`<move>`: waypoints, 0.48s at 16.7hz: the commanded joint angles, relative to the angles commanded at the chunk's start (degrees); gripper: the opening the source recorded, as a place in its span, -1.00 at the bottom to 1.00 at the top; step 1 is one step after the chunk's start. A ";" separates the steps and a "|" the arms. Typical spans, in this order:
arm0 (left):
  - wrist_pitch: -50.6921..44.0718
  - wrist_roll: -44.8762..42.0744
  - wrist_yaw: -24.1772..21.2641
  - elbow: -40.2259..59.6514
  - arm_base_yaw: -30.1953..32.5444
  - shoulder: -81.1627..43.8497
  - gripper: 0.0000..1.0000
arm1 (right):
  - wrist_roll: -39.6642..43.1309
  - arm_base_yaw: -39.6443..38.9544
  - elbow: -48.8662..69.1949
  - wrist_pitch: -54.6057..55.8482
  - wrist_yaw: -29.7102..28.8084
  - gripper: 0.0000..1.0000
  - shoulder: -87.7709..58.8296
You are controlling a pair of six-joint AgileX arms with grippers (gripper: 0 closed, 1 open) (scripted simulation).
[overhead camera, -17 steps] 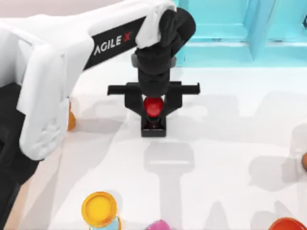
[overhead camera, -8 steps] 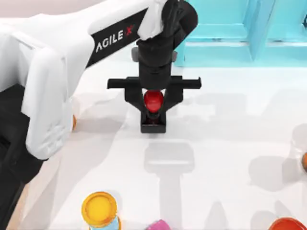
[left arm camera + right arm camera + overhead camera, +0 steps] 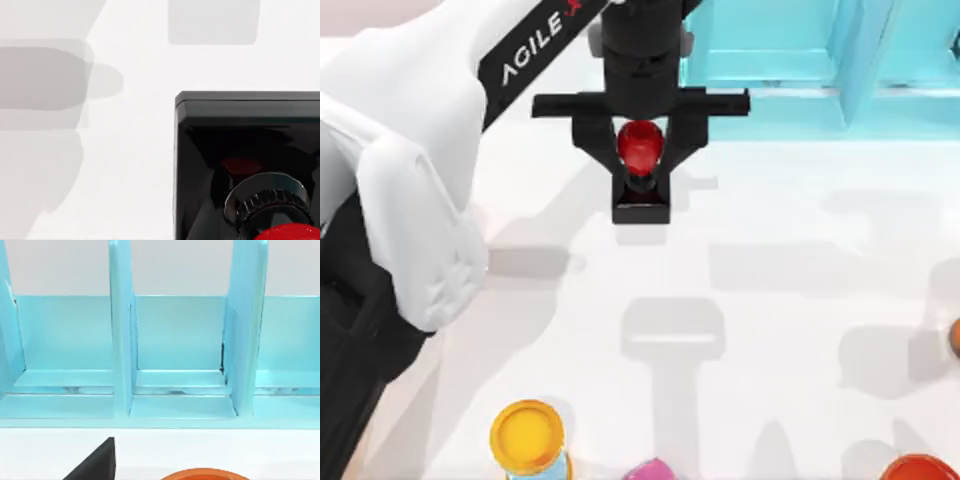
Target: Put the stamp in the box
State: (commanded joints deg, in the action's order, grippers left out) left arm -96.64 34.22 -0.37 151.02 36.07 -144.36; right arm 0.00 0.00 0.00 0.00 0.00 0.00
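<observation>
Stamp (image 3: pixel 641 175) hangs lifted off the table, red knob clenched in left gripper (image 3: pixel 640 152).

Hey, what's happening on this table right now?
The left arm's claw is shut on the red knob of the stamp, holding it above the white table close to the light blue cabinet. The shadow on the table below suggests that the stamp hangs clear of the surface. A yellow-topped item stands at the table's near edge. The box that the stamp is meant for is not reached yet.
</observation>
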 joint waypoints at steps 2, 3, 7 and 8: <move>-1.54 -0.07 -0.02 1.60 -0.01 -0.16 -1.00 | 0.00 0.00 0.00 0.00 0.00 1.00 0.00; -1.57 -0.07 -0.02 1.63 -0.01 -0.16 -1.00 | 0.00 0.00 0.00 0.00 0.00 1.00 0.00; -1.42 -0.27 0.00 1.43 -0.20 0.14 -1.00 | 0.00 0.00 0.00 0.00 0.00 1.00 0.00; -1.28 -0.92 0.00 0.77 -0.65 0.81 -1.00 | 0.00 0.00 0.00 0.00 0.00 1.00 0.00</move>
State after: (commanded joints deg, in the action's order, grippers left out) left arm -97.92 33.30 -0.37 151.79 35.42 -143.55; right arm 0.00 0.00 0.00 0.00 0.00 0.00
